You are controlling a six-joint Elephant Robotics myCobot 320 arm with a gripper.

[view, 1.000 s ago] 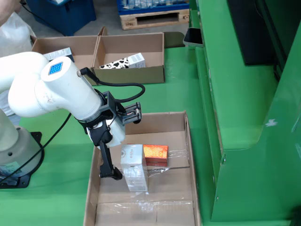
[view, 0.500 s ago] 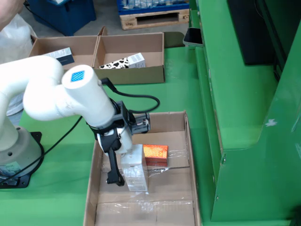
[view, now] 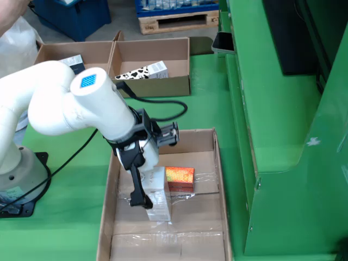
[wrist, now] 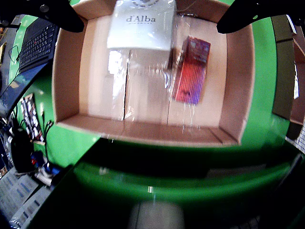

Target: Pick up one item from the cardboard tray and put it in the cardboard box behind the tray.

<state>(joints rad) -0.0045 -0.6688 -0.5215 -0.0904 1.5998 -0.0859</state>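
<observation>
Side view shows the gripper (view: pixel 145 196) hovering above the cardboard tray (view: pixel 217 179), one dark finger (view: pixel 138 191) seen against the left face of the upright white box (view: pixel 159 197); the other finger is hidden. An orange box (view: pixel 180 175) lies flat just beside it, and the cardboard box (view: pixel 155 85) behind holds a cow-patterned carton (view: pixel 144 71). Only the view riding on the gripper reads "d'Alba" on the white box (wrist: pixel 141 24) and shows both fingers (wrist: pixel 250 14) spread wide, open, well apart from it.

Green table (view: pixel 206 109), wooden pallet (view: pixel 176 22) behind
</observation>
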